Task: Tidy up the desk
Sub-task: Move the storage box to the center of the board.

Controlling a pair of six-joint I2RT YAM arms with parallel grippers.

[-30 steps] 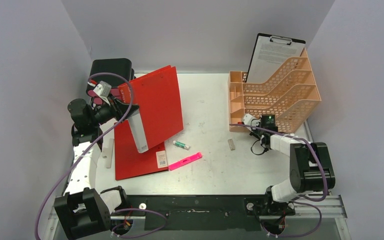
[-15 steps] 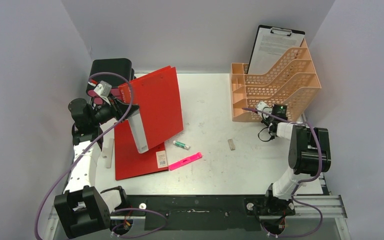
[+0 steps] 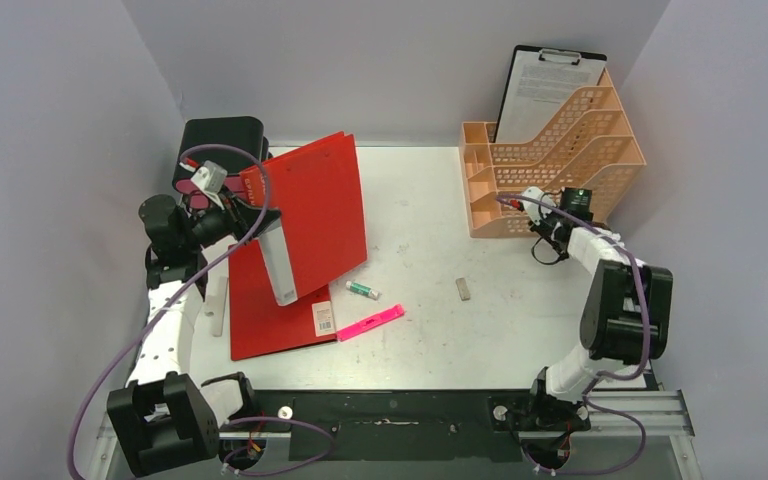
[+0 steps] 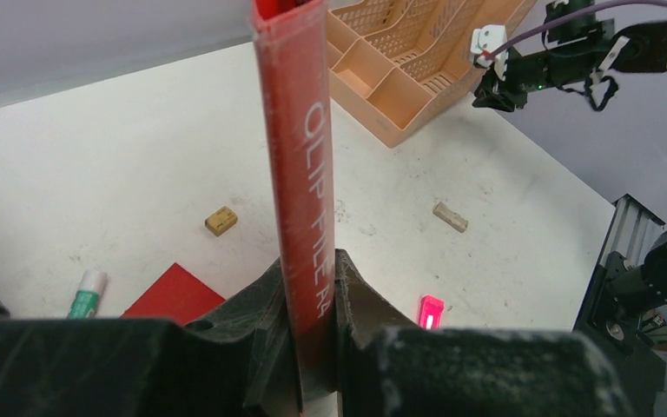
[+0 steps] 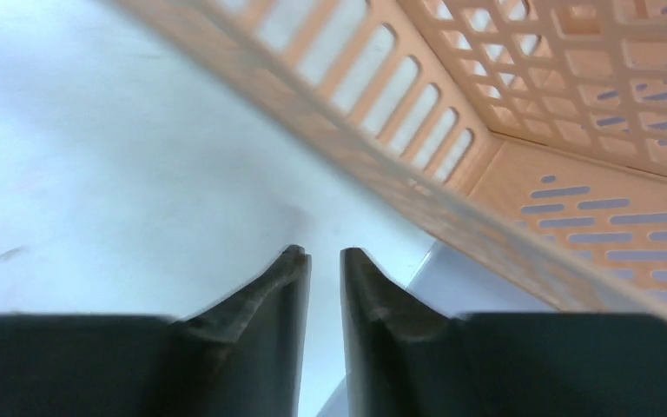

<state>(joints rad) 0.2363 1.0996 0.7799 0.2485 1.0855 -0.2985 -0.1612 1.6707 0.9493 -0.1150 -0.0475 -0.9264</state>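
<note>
The white desk carries a red clip file that lies flat at the left, and a second one is raised above it. My left gripper is shut on the raised file's spine. In the left wrist view the red spine runs up between the jaws of that gripper. My right gripper is slightly open and empty. It sits low against the front of the orange file rack at the back right. In the right wrist view the rack wall is just past the gripper.
A clipboard stands in the rack's rear slot. On the desk lie a pink highlighter, a green-and-white glue stick, a small beige block and a white stick. A black drawer box stands at the back left.
The right arm has swung right and back, and the orange rack with the clipboard has slid with it toward the back right corner. The left arm and red files have stayed still.
</note>
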